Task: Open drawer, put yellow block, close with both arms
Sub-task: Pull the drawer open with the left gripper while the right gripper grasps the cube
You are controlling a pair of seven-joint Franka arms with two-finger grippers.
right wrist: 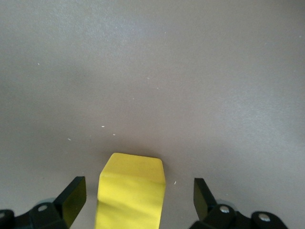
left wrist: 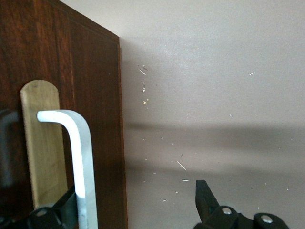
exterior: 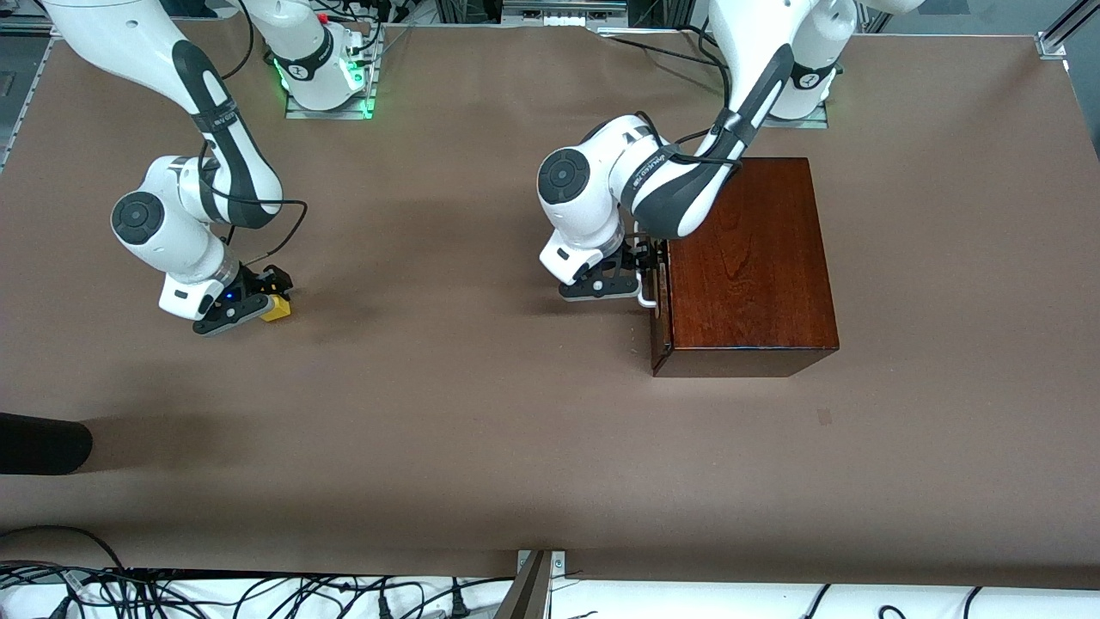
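The dark mahogany box [exterior: 748,258] stands on the table under the left arm, its drawer [exterior: 660,335] shut and facing the right arm's end. My left gripper [exterior: 640,268] is open at the drawer front [left wrist: 95,119], with the white loop handle [left wrist: 81,157] between its fingers, close to one fingertip [left wrist: 66,207] and apart from the other. The yellow block [exterior: 278,308] lies on the table toward the right arm's end. My right gripper [exterior: 258,297] is low over it, open, with the yellow block [right wrist: 131,191] between its fingers [right wrist: 74,196] and gaps on both sides.
A black rounded object [exterior: 43,443] juts in at the table's edge at the right arm's end, nearer to the front camera. Cables [exterior: 258,593] and a metal bar [exterior: 533,585] lie along the table's edge nearest the front camera. The brown table [exterior: 447,387] lies bare between block and box.
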